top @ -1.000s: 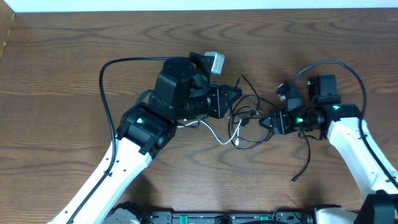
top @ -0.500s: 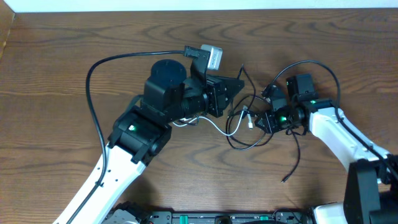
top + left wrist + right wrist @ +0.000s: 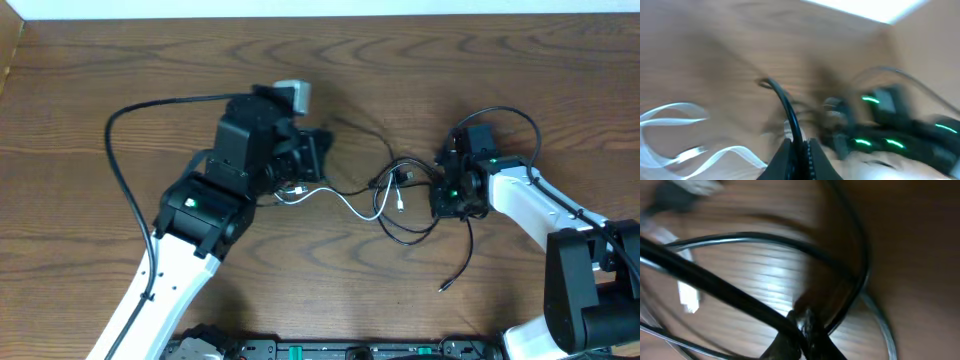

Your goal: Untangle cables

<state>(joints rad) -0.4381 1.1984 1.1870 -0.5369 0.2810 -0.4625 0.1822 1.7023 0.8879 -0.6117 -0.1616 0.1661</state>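
We see the cables point(image 3: 397, 188) bunched in a loose knot just right of centre on the wooden tabletop point(image 3: 120, 60), between the two arms. The left gripper point(image 3: 320, 160), left of centre in the overhead view, is fully closed. Its wrist camera shows the fingertips point(image 3: 789, 156) pinched together on a thin black cable point(image 3: 785, 107), which rises from between them and curves toward the upper left of that frame. The white cable point(image 3: 345, 205) runs in a wavy line from just below this gripper rightward into the knot, and its pale plug end point(image 3: 400, 205) lies among the black loops. The right gripper point(image 3: 438, 200) sits at the right edge of the knot and is also clamped shut. In its wrist view the fingers at the bottom of the frame nip a black strand point(image 3: 715, 282) where several dark loops cross. A further black lead point(image 3: 462, 255) trails from beside that gripper downward and slightly left in the overhead frame, and its tip lies loose on the wood. Both wrist views are smeared, so we cannot make out the finer detail of the plugs there.
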